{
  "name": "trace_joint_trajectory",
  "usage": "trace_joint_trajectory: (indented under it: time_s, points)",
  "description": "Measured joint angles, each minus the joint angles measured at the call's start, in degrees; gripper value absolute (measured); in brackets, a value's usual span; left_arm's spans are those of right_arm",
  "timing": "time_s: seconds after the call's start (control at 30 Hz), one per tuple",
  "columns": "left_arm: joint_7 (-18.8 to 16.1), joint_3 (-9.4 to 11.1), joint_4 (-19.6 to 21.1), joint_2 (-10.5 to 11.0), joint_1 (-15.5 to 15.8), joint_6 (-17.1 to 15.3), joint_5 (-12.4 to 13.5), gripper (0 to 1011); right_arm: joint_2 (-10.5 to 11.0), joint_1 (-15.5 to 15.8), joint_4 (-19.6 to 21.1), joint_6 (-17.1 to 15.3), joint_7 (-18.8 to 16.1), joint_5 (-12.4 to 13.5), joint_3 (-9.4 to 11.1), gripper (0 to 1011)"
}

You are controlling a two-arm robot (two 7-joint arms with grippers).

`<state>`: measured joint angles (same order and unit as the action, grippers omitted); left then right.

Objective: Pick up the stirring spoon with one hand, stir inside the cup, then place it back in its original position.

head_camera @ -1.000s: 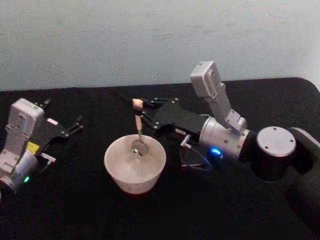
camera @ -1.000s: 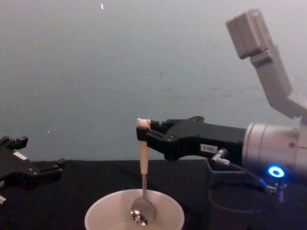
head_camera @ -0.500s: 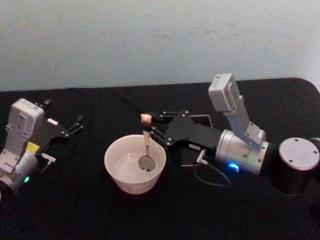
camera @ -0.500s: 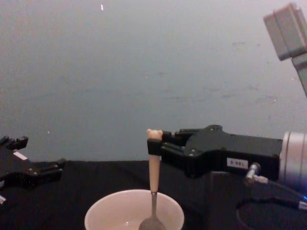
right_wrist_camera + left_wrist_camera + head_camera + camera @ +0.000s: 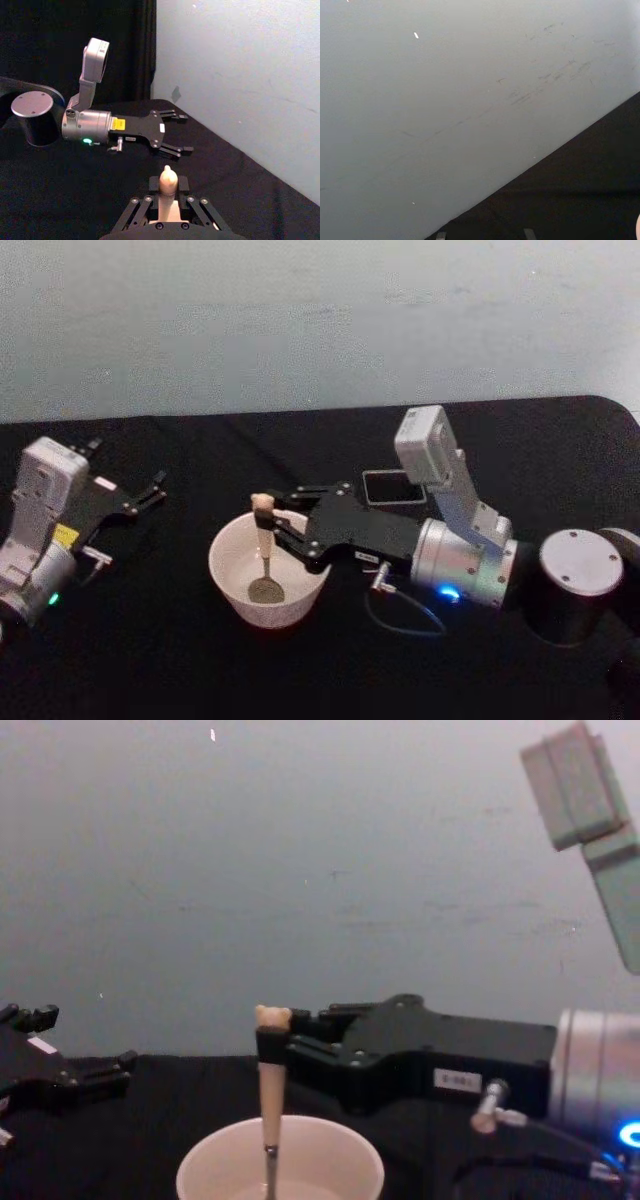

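The cream-white cup (image 5: pixel 226 546) stands at the table's middle. The stirring spoon (image 5: pixel 265 589) is upright in it, with its metal bowl down at the near side of the cup's inside and its bear head on top. My right gripper (image 5: pixel 264 524) is shut on the spoon's cream handle just under the bear head, above the cup. In the chest view the spoon (image 5: pixel 269 1092) drops into the cup (image 5: pixel 205 1165) from the right gripper (image 5: pixel 272 1046). The dark holder (image 5: pixel 392 486) stands behind the right arm. My left gripper (image 5: pixel 150 492) is parked open at the far left.
The black table (image 5: pixel 160 660) ends at a pale wall (image 5: pixel 300 320) behind. The right arm's silver body (image 5: pixel 460 560) and a looped cable (image 5: pixel 400 615) lie right of the cup. From the right wrist, the left gripper (image 5: pixel 172 132) shows beyond the bear head (image 5: pixel 168 181).
My right gripper has carried the spoon leftward and nearer across the cup, so its bowl now sits at the near side. The holder now shows in full. The left arm has stayed put.
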<state>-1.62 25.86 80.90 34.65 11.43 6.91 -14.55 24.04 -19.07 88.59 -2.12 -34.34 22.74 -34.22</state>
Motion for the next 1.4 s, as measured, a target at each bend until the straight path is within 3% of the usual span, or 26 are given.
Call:
trace_joint_trajectory:
  time_s: [0.4,0.57,0.73,1.0,1.4]
  points:
    - [0.00,0.00,0.00,0.00,0.00,0.00,0.00,1001,-4.38,-3.10,-4.67,-0.25,3.27,-2.28,-1.41,218]
    - [0.00,0.00,0.00,0.00,0.00,0.00,0.00,1001,-6.43,-4.77,-7.78,-0.39,5.35,-3.40,-0.55,218]
    - [0.00,0.00,0.00,0.00,-0.01,0.00,0.00,1001,-7.02,-5.54,-9.31,-0.45,5.97,-3.66,0.55,218]
    - [0.00,0.00,0.00,0.00,0.00,0.00,0.00,1001,-5.96,-5.39,-9.20,-0.45,5.59,-3.88,1.95,218]
    - [0.00,0.00,0.00,0.00,0.00,0.00,0.00,1002,-0.99,-1.96,-2.90,-1.16,2.24,-2.04,3.13,218]
